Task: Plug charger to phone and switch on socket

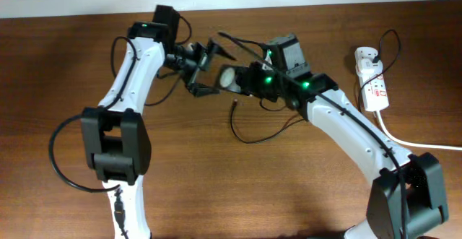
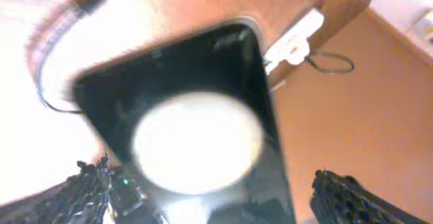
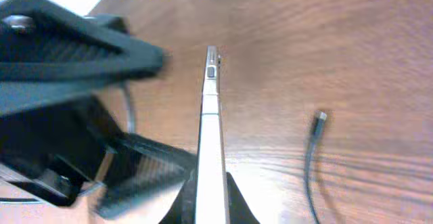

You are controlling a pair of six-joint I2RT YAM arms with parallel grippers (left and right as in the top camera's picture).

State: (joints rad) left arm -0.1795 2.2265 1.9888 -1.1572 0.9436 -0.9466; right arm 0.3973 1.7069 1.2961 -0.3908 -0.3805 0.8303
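Left arm reaches from the lower left toward the upper centre of the counter (image 1: 180, 181). Left fingers (image 1: 204, 69) are spread apart with nothing between them; in the left wrist view both fingertips (image 2: 88, 183) stand wide at the lower corners of the frame, blurred.

The phone (image 1: 229, 78) is at centre, lifted off the counter and turned edge-on, its glossy face toward the left wrist camera, where it fills the view as a dark screen (image 2: 196, 129) with one large round white disc on it. In the right wrist view the phone (image 3: 211, 143) shows as a thin upright edge, clamped at its lower end by the right fingers (image 3: 211, 197). Right gripper (image 1: 242, 80) is closed on the phone. The left gripper body appears in that view as a dark blurred mass just left of the phone.

The charger (image 1: 249, 127) lies loose on the counter below the phone; its plug tip (image 3: 319, 119) rests on the wood, apart from the phone, to its right.

The socket (image 1: 372, 84) lies at the far right edge of the counter, well apart from both grippers, thick white cord trailing toward the right edge. Switch position cannot be told.
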